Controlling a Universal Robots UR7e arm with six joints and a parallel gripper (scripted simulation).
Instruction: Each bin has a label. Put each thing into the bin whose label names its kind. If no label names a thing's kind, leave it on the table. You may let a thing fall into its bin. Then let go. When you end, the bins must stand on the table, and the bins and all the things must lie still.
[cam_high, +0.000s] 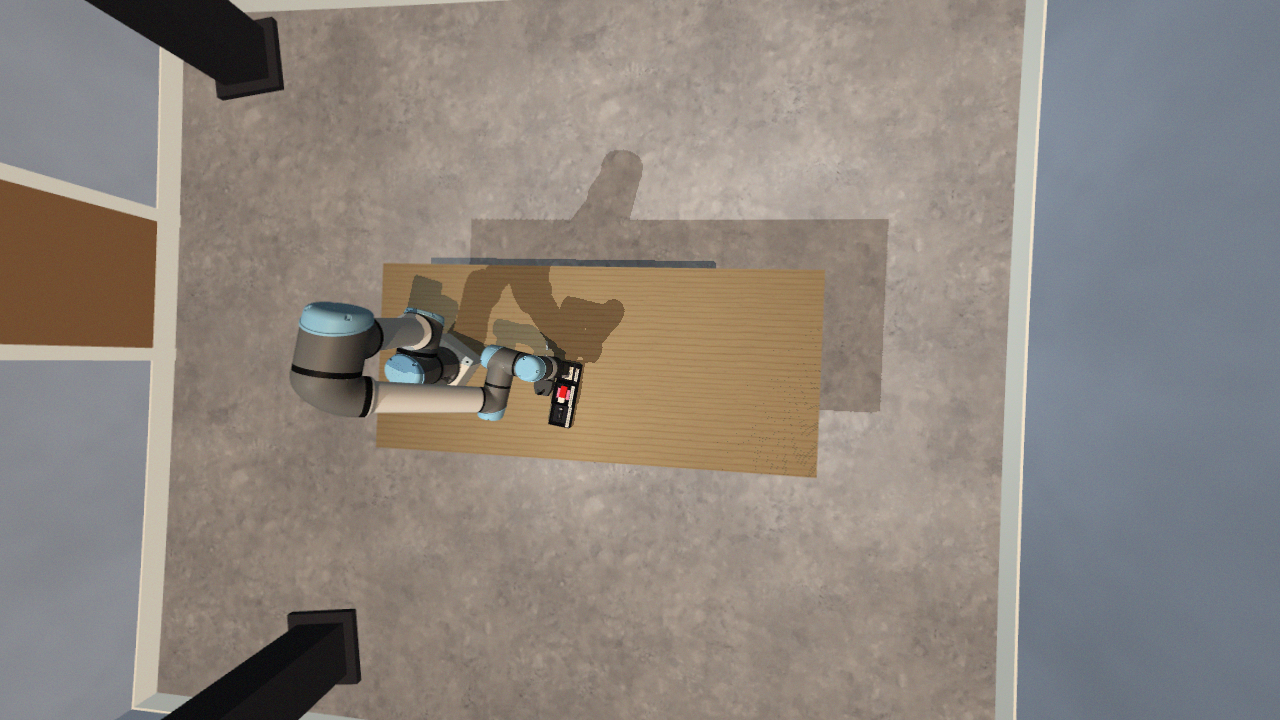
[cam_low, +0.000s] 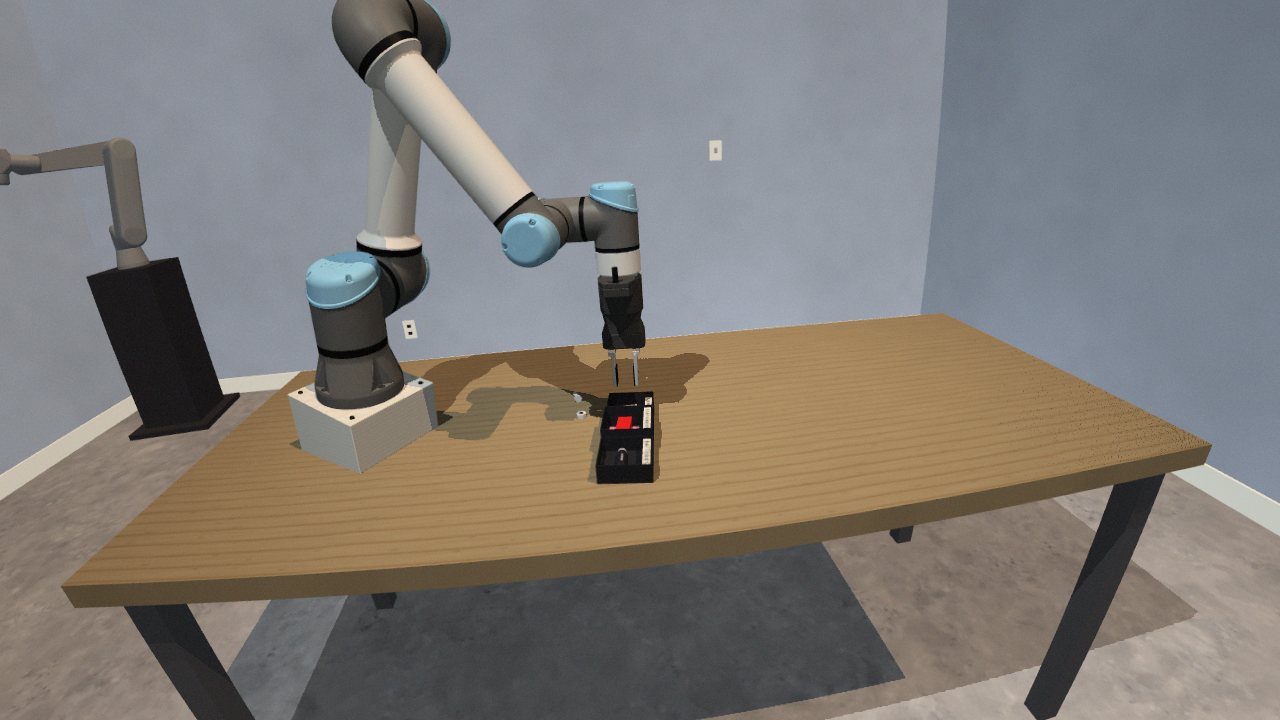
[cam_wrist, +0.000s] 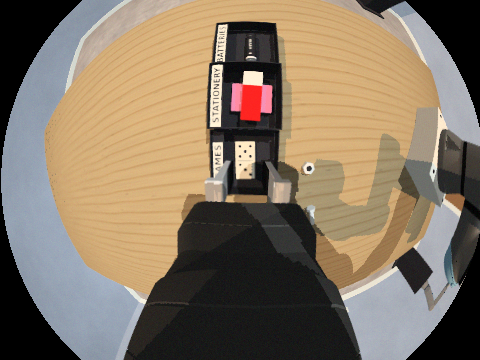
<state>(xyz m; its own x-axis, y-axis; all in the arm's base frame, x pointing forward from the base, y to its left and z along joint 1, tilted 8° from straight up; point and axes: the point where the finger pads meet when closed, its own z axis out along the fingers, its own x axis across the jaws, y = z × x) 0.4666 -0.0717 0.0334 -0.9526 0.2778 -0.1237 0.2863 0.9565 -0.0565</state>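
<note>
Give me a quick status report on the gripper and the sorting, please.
Gripper open, nothing held, above bins. Domino, battery and stationery binned. Nut on table; nothing appears in the way.

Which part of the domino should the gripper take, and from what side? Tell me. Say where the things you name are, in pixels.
Best come straight down over the domino (cam_wrist: 245, 160) and pinch its two long edges near the middle. In the wrist view it lies face up in its bin (cam_wrist: 273, 145), longer than wide, and the open gripper's (cam_wrist: 248, 191) fingers stand to either side of that narrow width, so little turning should be needed.
</note>
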